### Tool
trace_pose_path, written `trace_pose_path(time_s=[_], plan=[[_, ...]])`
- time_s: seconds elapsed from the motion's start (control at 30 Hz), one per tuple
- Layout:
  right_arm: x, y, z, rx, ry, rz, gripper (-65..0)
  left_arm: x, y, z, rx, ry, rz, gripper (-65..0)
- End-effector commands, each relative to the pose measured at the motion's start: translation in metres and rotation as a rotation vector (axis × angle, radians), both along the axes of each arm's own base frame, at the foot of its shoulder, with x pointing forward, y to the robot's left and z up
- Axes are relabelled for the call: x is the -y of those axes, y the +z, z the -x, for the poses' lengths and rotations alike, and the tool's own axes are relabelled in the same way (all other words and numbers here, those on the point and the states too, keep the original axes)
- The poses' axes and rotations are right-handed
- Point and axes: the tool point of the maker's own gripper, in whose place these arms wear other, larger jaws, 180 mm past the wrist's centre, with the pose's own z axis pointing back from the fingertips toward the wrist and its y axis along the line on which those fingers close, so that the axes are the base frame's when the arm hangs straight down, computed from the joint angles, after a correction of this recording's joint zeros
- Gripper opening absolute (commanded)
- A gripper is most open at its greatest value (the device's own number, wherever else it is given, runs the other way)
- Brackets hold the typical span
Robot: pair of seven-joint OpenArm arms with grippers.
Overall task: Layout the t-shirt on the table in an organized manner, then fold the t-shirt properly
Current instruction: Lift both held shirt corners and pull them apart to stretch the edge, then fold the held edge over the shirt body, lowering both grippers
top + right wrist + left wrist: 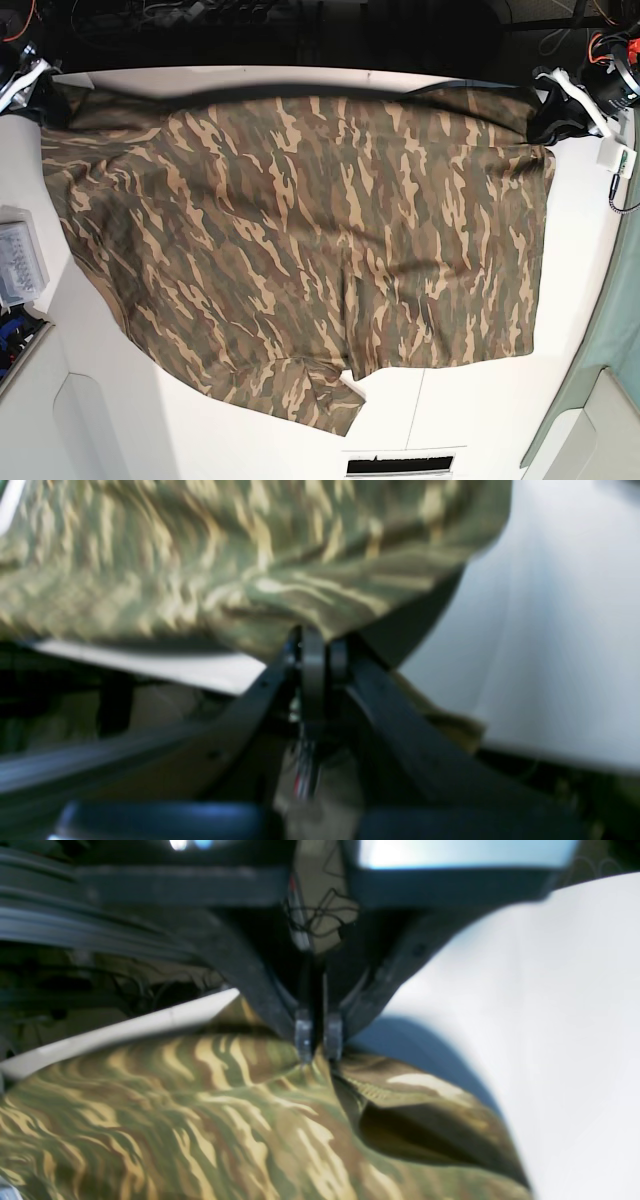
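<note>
From my left wrist, my left tool [318, 1045] was clenched on a small pinch of the shirt [200, 1120]; I judged so thin a bite could slip if pulled hard. From my right wrist, my right tool [320, 647] was clenched on another edge of the shirt, blurred. From the base view, the shirt was stretched between my two tools, its far edge held up over the desk [590, 330], one sleeve [310, 395] crumpled; bare desk on the near side gave room, the far edge little.
</note>
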Motion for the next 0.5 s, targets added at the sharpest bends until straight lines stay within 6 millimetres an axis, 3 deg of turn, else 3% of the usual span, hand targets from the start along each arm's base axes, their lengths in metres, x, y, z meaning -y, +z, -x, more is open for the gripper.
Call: trace_pose_path(time_s=[0.0, 0.1, 0.2, 0.47], plan=[[0.003, 0.006, 0.001, 0.013, 0.007, 0.009, -65.0, -0.007, 0.017, -0.007, 0.061, 0.001, -0.003, -65.0], [0.004, 0.003, 0.014, -0.018, 0.000, 0.002, -65.0, -0.024, 0.039, -0.013, 0.130, 0.057, 0.029, -65.0], [0.003, 0.003, 0.014, -0.012, -0.003, -0.001, -65.0, -0.026, 0.038, -0.011, 0.101, 0.036, 0.018, -65.0], [0.003, 0.017, -0.022, 0.093, -0.002, 0.001, -65.0, -0.017, 0.030, -0.022, 0.141, 0.000, -0.035, -65.0]])
